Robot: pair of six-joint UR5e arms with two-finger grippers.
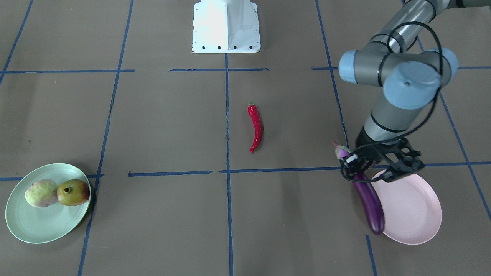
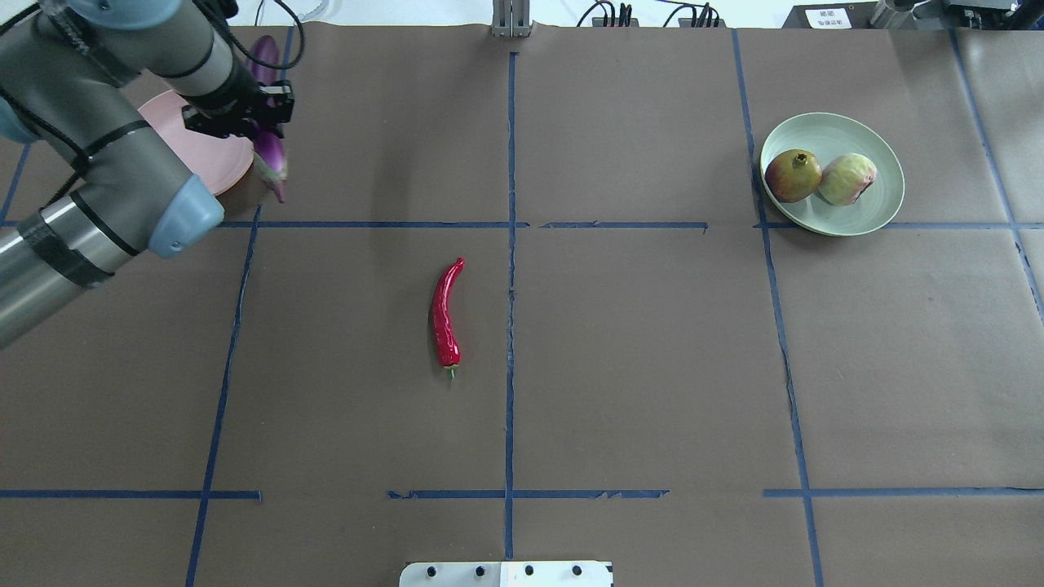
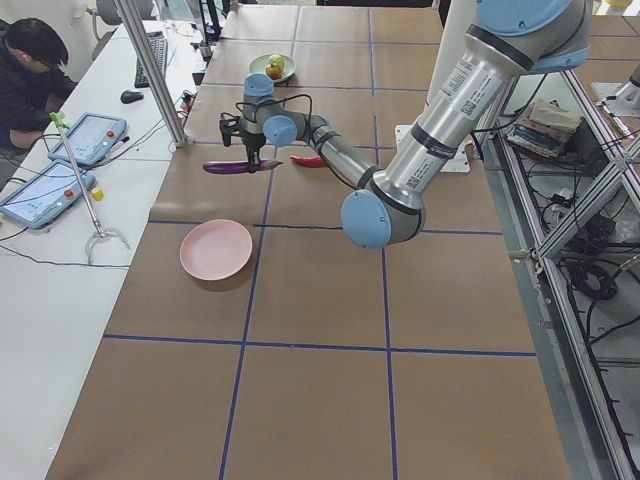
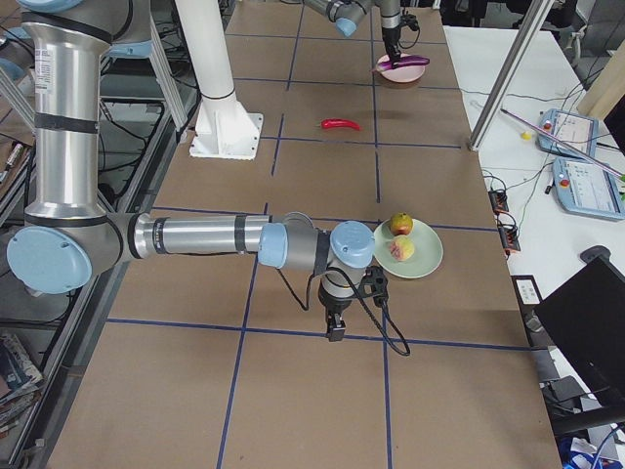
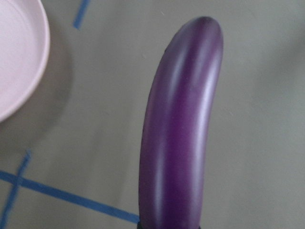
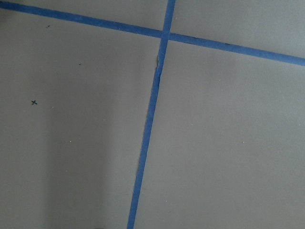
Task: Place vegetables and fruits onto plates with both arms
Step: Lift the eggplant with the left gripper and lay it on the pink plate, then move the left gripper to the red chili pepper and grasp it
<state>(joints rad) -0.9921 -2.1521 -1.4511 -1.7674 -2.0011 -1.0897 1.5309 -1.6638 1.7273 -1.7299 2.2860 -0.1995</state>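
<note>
Purple eggplant [image 5: 178, 129] fills the left wrist view, clamped near its cap in my left hand [image 1: 358, 168] and raised above the desk [image 1: 172, 134]. At that frame's upper left sits the pink plate [image 5: 19, 57], not underneath. I would centre over the plate, lower close, then let go gently so it cannot roll.

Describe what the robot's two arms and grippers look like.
Both the left arm and right arm are grey metal tubes with light blue round joint caps. Black cables loop along them, and black bands ring the tubes. The left gripper is a black open frame; the right gripper is black too.
</note>
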